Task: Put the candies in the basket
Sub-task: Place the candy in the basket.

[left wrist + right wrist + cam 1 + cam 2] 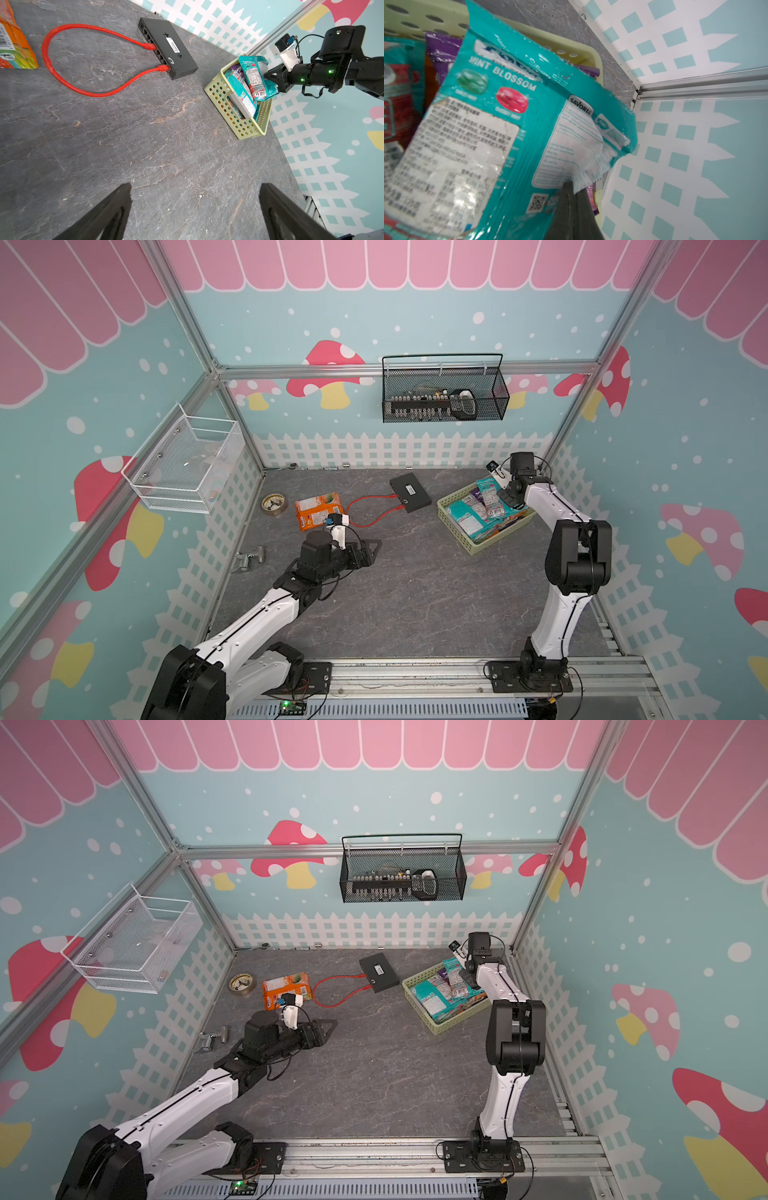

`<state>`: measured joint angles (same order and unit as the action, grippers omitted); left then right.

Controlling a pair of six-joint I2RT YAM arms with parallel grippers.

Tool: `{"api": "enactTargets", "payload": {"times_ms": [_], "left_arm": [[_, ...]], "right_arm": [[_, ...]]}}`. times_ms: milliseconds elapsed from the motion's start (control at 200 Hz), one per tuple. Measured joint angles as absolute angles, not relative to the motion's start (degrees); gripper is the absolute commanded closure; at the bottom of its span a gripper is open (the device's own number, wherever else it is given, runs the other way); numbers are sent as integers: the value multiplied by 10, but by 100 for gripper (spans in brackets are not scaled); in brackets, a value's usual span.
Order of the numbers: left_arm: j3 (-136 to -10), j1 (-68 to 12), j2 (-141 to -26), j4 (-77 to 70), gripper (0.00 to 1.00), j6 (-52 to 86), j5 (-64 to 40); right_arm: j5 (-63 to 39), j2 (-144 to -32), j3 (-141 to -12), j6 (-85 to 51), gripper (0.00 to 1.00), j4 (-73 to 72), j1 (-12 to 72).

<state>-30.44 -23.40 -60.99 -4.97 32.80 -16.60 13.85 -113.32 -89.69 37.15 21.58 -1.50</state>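
The teal candy bag (508, 124) is pinched at one side edge by the right end effector (267, 75), whose jaws are closed on the film. The bag hangs over the basket (503, 537), which sits near the far right corner of the bench and already holds several teal, purple and multicolour bags. The held bag is tilted rather than flat, with its printed back panel facing up. Its long axis runs roughly from the far edge of the bench toward the near edge. The logo end rises above the far rim of the basket, and the barcode end dips toward the bags already inside; contact with them cannot be confirmed. The step in hand appears to be depositing this bag. The next move calls for opening the right jaws so that the bag drops inside the rim, possibly after lowering the raised end so it does not catch on the far wall. One orange candy bag (318, 510) lies flat on the bench toward the far left, with a tape roll (274, 504) between it and the left edge; its long axis is hard to judge. The left end effector (195, 185) hovers just beside it with jaws fully spread, holding nothing and aimed toward the right edge. A black box (410, 491) with a red cable lies between the orange bag and the basket.
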Motion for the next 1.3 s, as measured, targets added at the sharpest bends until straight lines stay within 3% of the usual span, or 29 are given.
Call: {"api": "enactTargets", "payload": {"times_ms": [485,615,836,971,1126,1301], "left_arm": [[-309,-234,-610,-50,1,330,-165],[-311,-234,-610,-50,1,330,-165],[-312,-234,-610,-50,1,332,-162],[-317,-234,-610,-42,1,343,-121],[-349,-212,-639,-36,1,384,-45],[-385,-98,-735,-64,25,497,-33]], "right_arm": [[120,-1123,-810,508,100,86,-26],[115,-1121,-808,519,94,72,-27],[104,-1119,-807,520,63,46,-30],[105,-1090,-791,463,53,39,-32],[84,-1005,-766,313,49,51,-28],[29,-892,-683,139,43,24,1]]}}
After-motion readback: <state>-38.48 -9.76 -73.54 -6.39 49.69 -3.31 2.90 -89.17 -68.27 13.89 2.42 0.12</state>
